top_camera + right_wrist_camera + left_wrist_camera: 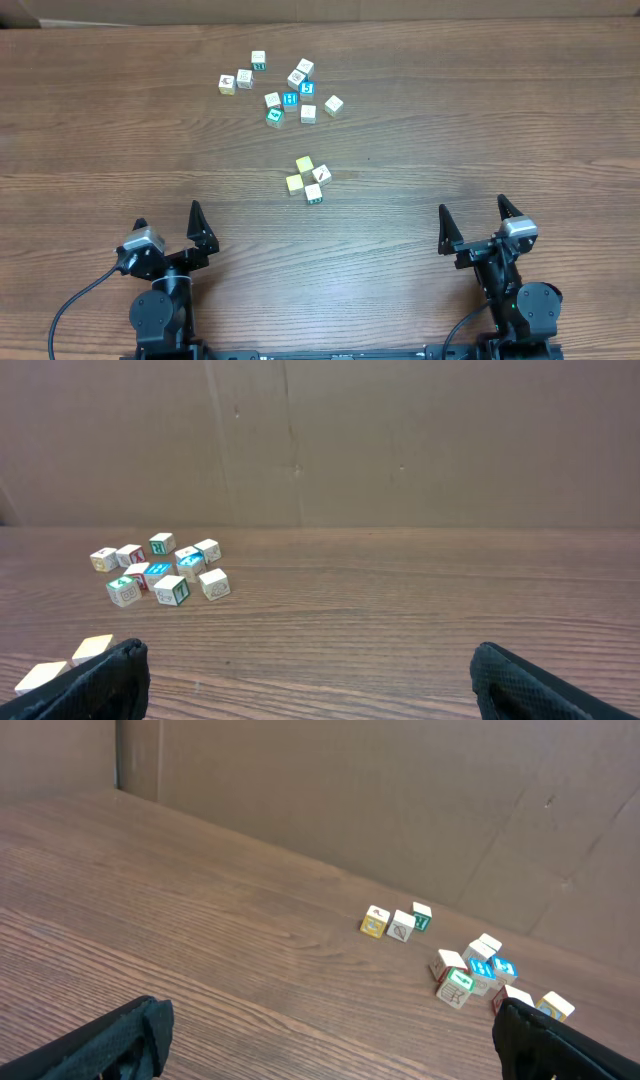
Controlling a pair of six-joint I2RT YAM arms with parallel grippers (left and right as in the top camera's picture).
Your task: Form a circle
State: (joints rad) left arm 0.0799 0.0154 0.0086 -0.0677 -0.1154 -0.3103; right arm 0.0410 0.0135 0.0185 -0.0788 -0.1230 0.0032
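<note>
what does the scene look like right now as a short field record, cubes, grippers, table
table: brown wood grain
task cubes: small group of four cubes, two yellow, one white with a dark mark, one white-and-teal, packed close together near the centre
other cubes: larger bunch of cubes, about ten, spread out, farther from the arms
left gripper: open, empty, near edge
right gripper: open, empty, near edge
contact: neither gripper touches any cube
</note>
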